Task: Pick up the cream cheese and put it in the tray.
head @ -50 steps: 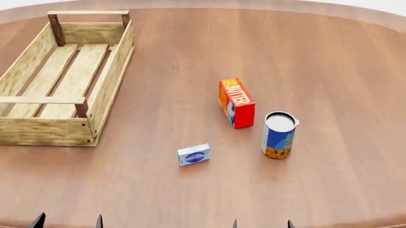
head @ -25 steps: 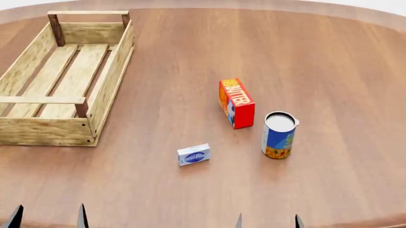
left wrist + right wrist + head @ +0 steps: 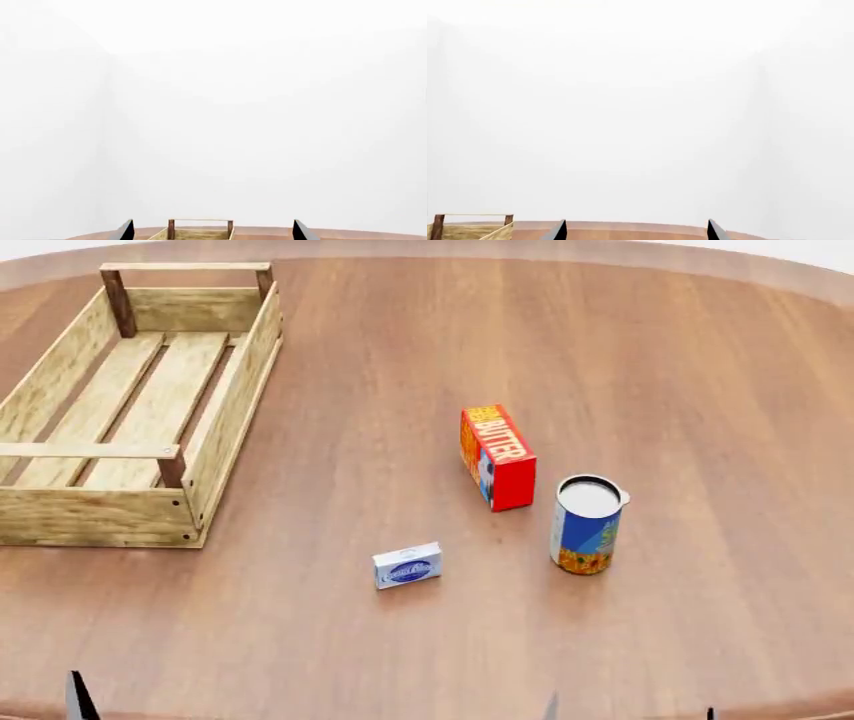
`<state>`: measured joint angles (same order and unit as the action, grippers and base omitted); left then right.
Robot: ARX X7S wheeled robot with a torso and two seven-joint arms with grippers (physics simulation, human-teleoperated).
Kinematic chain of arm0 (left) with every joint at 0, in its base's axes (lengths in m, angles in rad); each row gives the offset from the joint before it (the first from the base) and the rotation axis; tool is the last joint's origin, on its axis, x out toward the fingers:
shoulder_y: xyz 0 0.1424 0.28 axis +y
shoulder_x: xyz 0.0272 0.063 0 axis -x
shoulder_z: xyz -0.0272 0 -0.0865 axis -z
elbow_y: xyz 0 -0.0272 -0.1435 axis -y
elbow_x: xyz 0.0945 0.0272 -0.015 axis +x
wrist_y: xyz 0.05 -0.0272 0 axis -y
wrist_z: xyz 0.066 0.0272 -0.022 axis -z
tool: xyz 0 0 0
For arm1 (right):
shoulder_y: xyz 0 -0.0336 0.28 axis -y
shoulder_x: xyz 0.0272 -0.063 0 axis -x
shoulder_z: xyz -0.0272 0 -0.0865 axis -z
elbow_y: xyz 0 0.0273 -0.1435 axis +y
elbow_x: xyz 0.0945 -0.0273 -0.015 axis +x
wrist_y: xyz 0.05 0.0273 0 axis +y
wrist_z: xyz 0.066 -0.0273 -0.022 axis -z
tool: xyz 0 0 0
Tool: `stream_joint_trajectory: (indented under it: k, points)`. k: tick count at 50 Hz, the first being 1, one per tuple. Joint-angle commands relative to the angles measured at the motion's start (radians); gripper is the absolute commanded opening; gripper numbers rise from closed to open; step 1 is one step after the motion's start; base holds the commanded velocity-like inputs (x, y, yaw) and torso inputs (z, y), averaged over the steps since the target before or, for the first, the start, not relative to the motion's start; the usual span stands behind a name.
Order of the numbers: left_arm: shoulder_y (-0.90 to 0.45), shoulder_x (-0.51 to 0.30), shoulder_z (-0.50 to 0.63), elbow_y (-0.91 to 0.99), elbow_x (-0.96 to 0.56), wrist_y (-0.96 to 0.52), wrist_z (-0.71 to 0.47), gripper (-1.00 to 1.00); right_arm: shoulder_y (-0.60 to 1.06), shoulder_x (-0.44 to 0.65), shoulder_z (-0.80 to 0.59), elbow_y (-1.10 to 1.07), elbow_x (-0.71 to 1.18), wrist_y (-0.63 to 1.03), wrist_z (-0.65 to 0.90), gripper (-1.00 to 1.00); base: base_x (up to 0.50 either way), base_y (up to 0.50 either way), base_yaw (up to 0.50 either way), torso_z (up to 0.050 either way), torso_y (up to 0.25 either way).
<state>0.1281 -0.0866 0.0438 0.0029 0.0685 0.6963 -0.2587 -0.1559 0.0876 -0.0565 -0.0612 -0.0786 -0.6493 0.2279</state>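
Both grippers sit low at the near edge of the table point(image 3: 400, 360), only fingertips showing. The left gripper point(image 3: 212, 231) has its fingers spread wide and empty, and so does the right gripper point(image 3: 635, 231). Farther out, the cream cheese point(image 3: 407, 566) lies flat on the wood, near the butter box point(image 3: 498, 457) and the can point(image 3: 586, 524), well apart from the tray point(image 3: 230, 410).

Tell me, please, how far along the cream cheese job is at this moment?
Nothing is done yet: the cream cheese lies on the table, apart from the butter box and can, and the tray holds nothing. Neither gripper holds anything; the left gripper and right gripper are open at the table's near edge. Reaching, grasping, carrying and placing all remain.
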Motion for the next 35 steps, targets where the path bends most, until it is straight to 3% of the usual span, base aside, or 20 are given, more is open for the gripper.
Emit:
stream_joint_trajectory:
  k: [1,7,13,18,35]
  points:
    - [0.025,-0.004,-0.011,-0.038,0.085,0.215,-0.070,1.00,-0.030,-0.005,0.018,0.022,-0.116,-0.189,0.084,1.00,0.00,0.00,0.00,0.000,0.000]
    - [0.012,-0.011,-0.025,-0.094,0.112,0.346,-0.141,1.00,-0.020,0.006,0.006,0.050,-0.113,-0.218,0.102,1.00,0.00,0.00,0.00,0.000,0.000]
    - [0.019,-0.044,0.008,-0.081,0.128,0.345,-0.201,1.00,-0.028,0.013,0.001,0.049,-0.129,-0.252,0.121,1.00,0.00,0.00,0.00,0.000,0.000]
    - [0.006,-0.110,0.076,-0.090,0.161,0.347,-0.322,1.00,-0.018,0.016,-0.003,0.063,-0.139,-0.247,0.132,1.00,0.00,0.00,0.00,0.000,0.000]
    - [0.004,-0.151,0.113,-0.076,0.180,0.327,-0.398,1.00,-0.019,0.024,-0.015,0.044,-0.154,-0.200,0.157,1.00,0.00,0.00,0.00,0.000,0.000]
